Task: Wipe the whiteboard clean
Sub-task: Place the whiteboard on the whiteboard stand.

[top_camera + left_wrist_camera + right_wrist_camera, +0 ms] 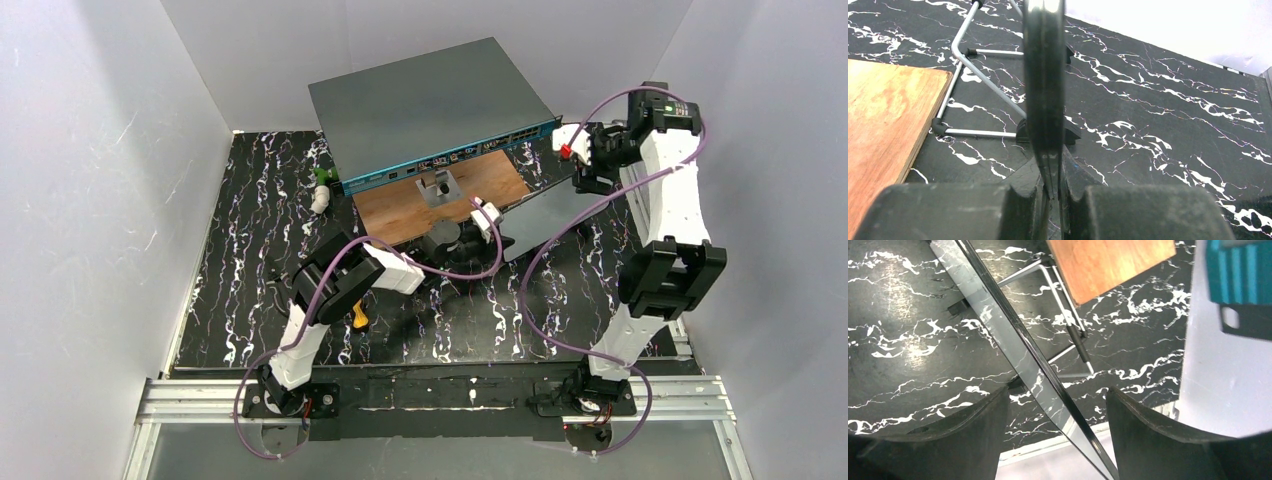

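Observation:
The whiteboard (550,215) stands tilted up on edge right of centre; in the top view it looks like a grey panel, and no green handwriting shows. My left gripper (492,225) is shut on its left edge. In the left wrist view the board's thin dark rim (1044,75) runs up from between the pinched fingers of that gripper (1055,190). My right gripper (580,170) is open at the board's far upper corner. In the right wrist view the board (1008,337) passes edge-on between the spread fingers of that gripper (1058,390), touching neither.
A large grey box with a teal front (430,100) stands at the back. A brown wooden board (400,215) lies before it, with a small metal part (437,187) on it. A wire stand (978,75) sits under the whiteboard. A green-and-white object (320,190) lies at the left. White walls enclose the table.

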Tool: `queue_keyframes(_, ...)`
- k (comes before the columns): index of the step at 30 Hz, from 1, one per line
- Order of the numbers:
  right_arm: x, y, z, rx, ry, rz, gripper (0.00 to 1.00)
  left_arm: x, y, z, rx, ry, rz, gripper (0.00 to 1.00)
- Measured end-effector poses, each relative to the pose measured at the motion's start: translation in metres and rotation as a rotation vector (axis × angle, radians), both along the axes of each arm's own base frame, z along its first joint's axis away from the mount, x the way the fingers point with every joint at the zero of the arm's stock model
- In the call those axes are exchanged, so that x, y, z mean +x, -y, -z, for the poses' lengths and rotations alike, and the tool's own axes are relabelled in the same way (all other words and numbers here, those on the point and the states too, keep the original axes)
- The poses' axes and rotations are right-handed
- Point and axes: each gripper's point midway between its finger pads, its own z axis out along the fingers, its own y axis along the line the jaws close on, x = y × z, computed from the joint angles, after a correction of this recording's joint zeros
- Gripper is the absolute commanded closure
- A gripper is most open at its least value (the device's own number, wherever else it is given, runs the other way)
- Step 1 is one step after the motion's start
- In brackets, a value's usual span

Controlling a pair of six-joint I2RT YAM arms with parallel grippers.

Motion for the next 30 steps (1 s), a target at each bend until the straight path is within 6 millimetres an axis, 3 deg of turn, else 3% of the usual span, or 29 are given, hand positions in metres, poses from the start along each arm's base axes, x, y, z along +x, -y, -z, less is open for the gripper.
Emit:
queue_keyframes(8, 0.004, 0.017, -0.039, 0.096, 0.115, 0.105, 0.21, 0.004, 0.006, -0.003, 0.025, -0.014, 0.005, 1.0)
queue_keyframes(17, 0.018, 0.032, -0.069, 0.23, 0.199, 0.226, 0.18, 0.005, 0.01, -0.005, 0.041, -0.023, 0.014, 1.0)
queue_keyframes(27, 0.008, 0.016, -0.125, 0.403, 0.286, 0.264, 0.18, 0.006, 0.015, -0.008, 0.061, -0.04, 0.031, 1.0)
queue_keyframes(30, 0.001, 0.008, -0.133, 0.451, 0.278, 0.261, 0.18, 0.007, 0.017, -0.01, 0.068, -0.057, 0.03, 1.0)
